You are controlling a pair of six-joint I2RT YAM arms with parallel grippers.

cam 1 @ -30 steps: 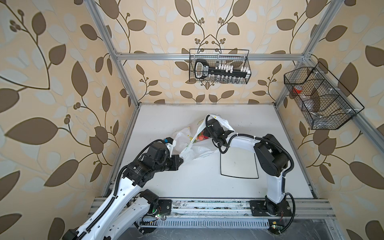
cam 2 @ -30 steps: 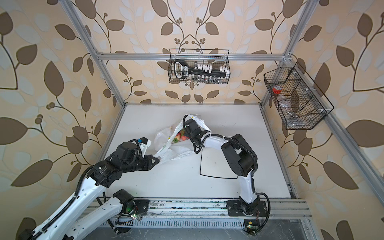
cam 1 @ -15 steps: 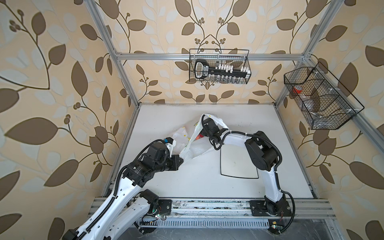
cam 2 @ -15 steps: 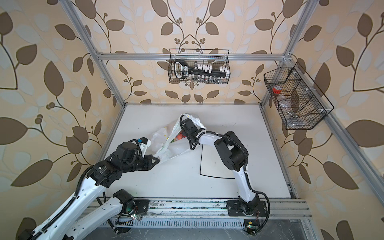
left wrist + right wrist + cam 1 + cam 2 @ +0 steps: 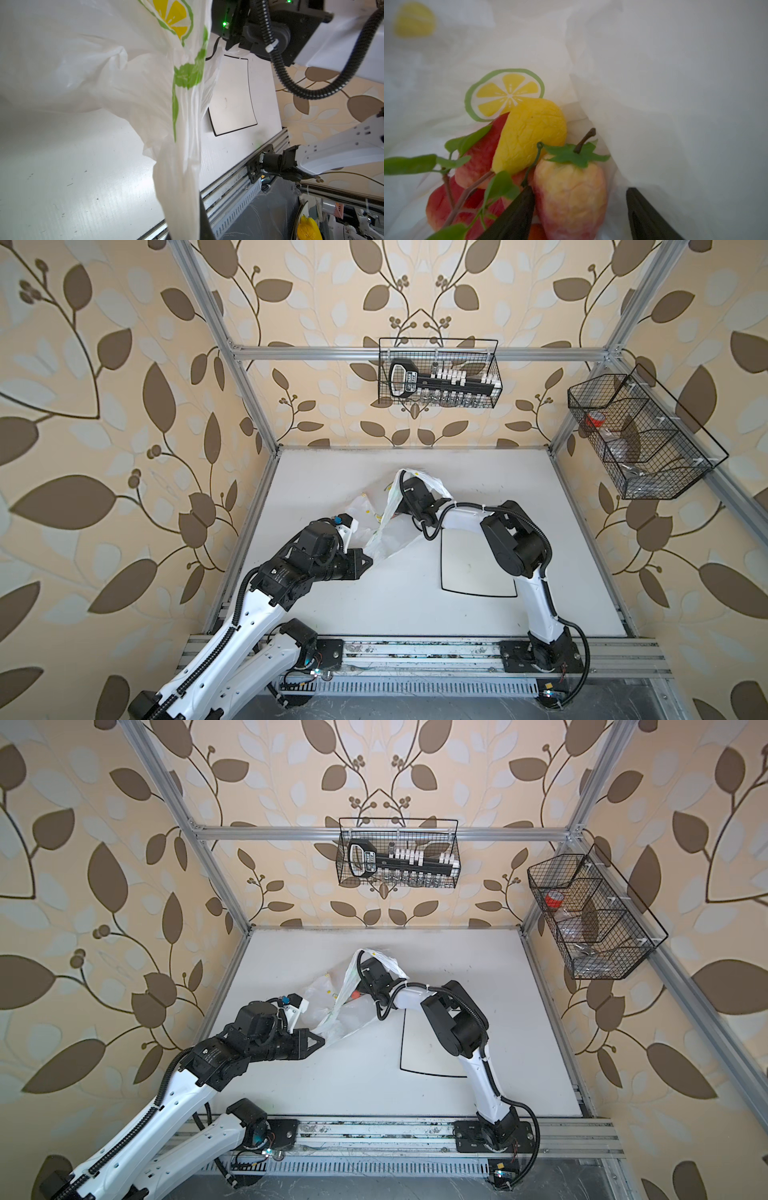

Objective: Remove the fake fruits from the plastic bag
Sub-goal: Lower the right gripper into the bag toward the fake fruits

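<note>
Our right gripper (image 5: 579,188) is inside the plastic bag (image 5: 664,83) with its jaws apart. The strawberry (image 5: 569,199) lies between them, lengthwise along our reach, with its stem end away and the lemon (image 5: 529,135) just beyond. Our left gripper (image 5: 368,562) is clamped on the bag's edge.

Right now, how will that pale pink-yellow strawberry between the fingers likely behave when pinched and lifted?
The pale pink-yellow strawberry with a green cap has wrinkled skin, so probably light and slightly squashy. Its tapered body might slip from the fingers. The wrinkled yellow lemon lies close beside it and may shift.
</note>
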